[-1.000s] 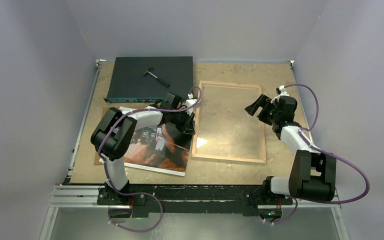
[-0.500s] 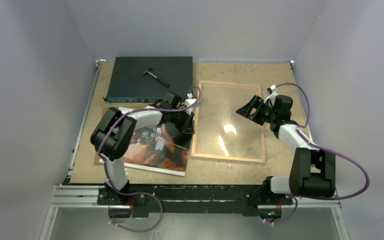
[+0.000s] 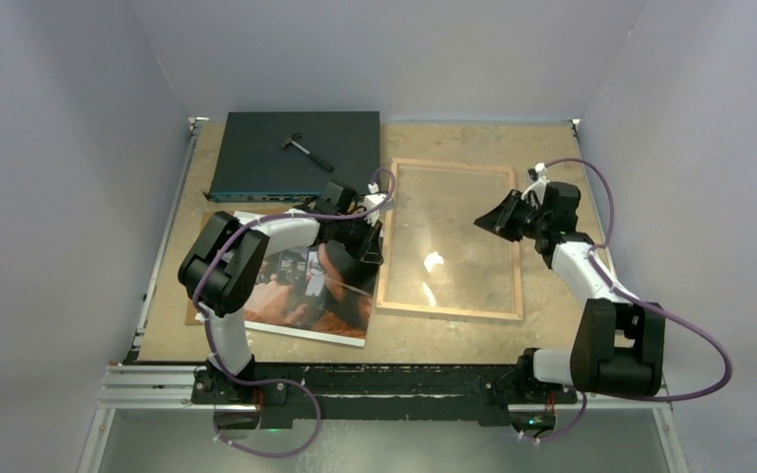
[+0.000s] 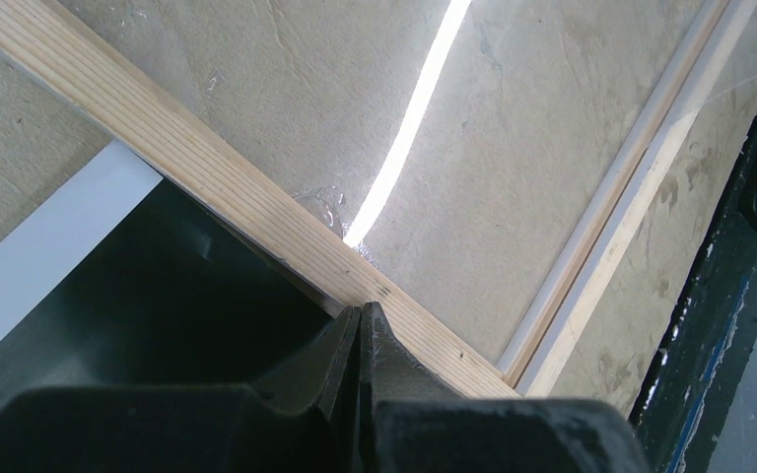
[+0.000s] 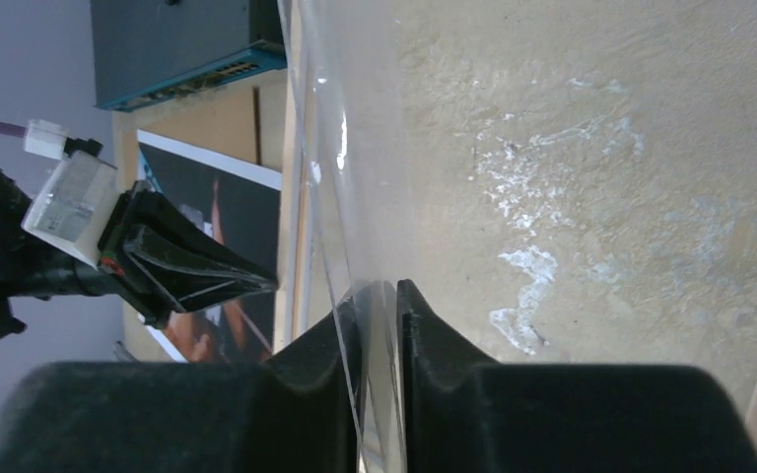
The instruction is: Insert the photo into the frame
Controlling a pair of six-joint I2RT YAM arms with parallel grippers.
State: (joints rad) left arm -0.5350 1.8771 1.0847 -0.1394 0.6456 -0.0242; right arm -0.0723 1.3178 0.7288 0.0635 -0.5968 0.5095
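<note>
The frame (image 3: 450, 312) lies flat in the middle of the table with its light wood back up, and a clear pane (image 3: 444, 236) sits in it. My right gripper (image 3: 488, 222) is shut on the pane's right edge (image 5: 340, 148), which is raised a little. The photo (image 3: 306, 296), dark and reddish with a white border, lies left of the frame. My left gripper (image 3: 373, 254) is shut with nothing in it. In the left wrist view its tips (image 4: 363, 313) meet at the frame's left rail (image 4: 207, 168), over the photo's edge (image 4: 158, 286).
A dark flat box (image 3: 296, 153) with ports lies at the back left with a small hammer-like tool (image 3: 306, 150) on top. A brown backing board (image 3: 219, 219) sticks out from under the photo. Walls close in on three sides.
My right gripper has moved left over the frame's right side and shut on the clear pane's edge. The reflections in the pane have shifted. The left arm has not moved.
</note>
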